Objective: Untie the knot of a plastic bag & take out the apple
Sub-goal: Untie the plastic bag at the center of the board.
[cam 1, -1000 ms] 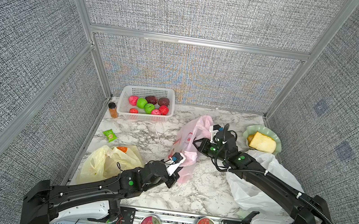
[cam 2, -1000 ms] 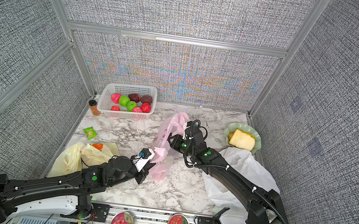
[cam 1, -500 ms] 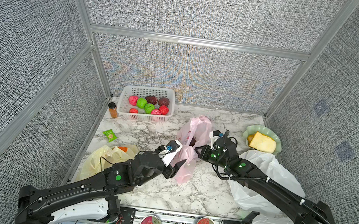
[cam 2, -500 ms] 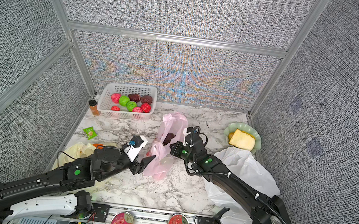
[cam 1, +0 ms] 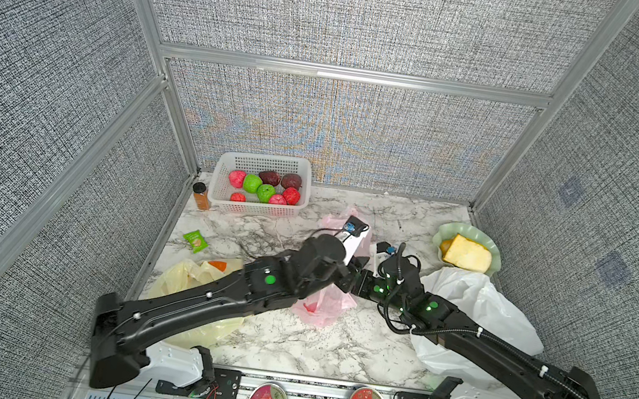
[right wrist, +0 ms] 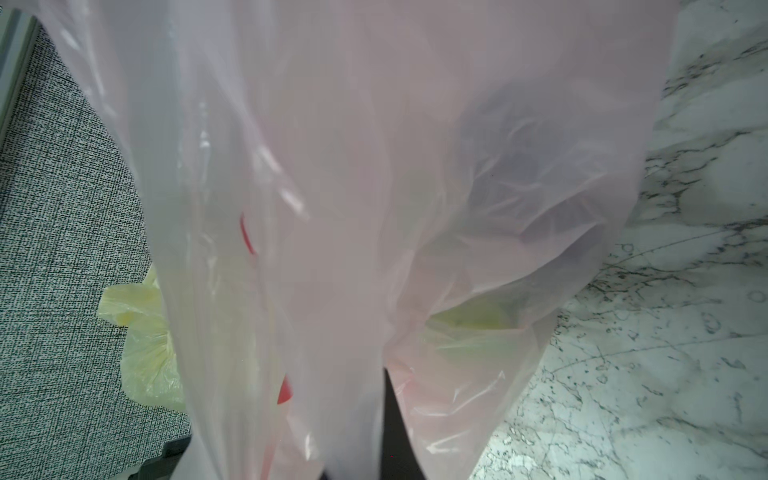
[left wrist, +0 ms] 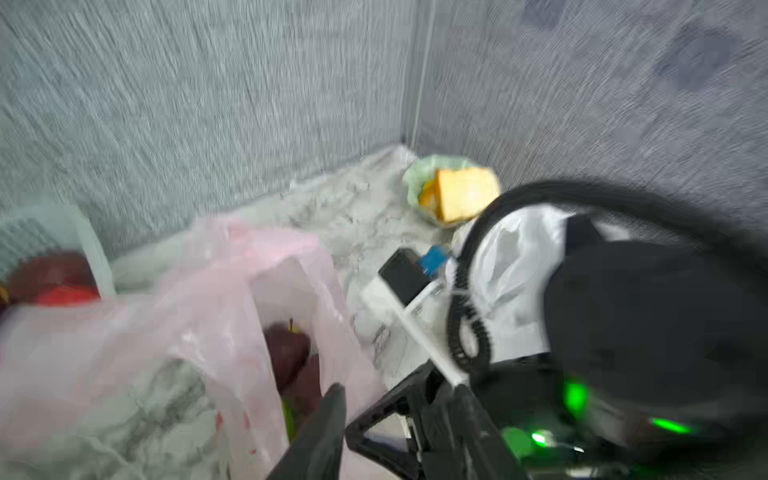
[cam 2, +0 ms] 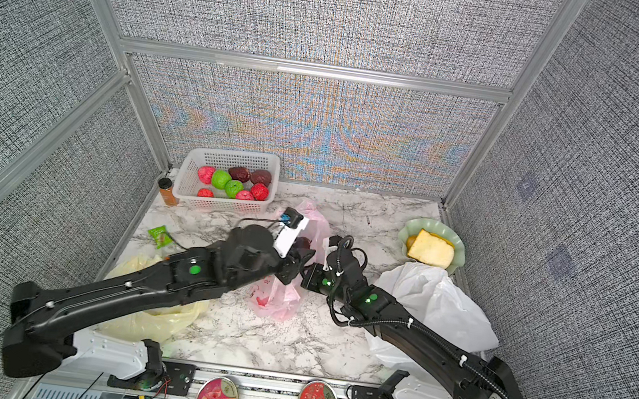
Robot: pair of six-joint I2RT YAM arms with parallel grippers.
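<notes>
A pink plastic bag (cam 1: 320, 305) stands mid-table, pulled up by its top. My right gripper (cam 1: 357, 285) is shut on the bag's upper edge from the right. The pink film (right wrist: 374, 166) fills the right wrist view. My left gripper (cam 2: 301, 259) hovers at the bag's gaping mouth, jaws apart, one finger (left wrist: 328, 415) just short of the opening. A dark red apple (left wrist: 286, 353) lies inside the bag (left wrist: 208, 291), and shows in a top view too, apple (cam 2: 303, 243). No knot is in view.
A white basket (cam 1: 264, 159) of fruit and a spice bottle (cam 1: 201, 195) stand at the back left. A green packet (cam 1: 195, 241) and a yellow bag (cam 1: 181, 279) lie left. A white bag (cam 1: 475, 309) and a green plate (cam 1: 443, 233) with bread are right.
My left arm let go low on the bag, rose and swung back to its mouth, jaws now apart. The right gripper closed on the bag's top and drew it slightly toward the front.
</notes>
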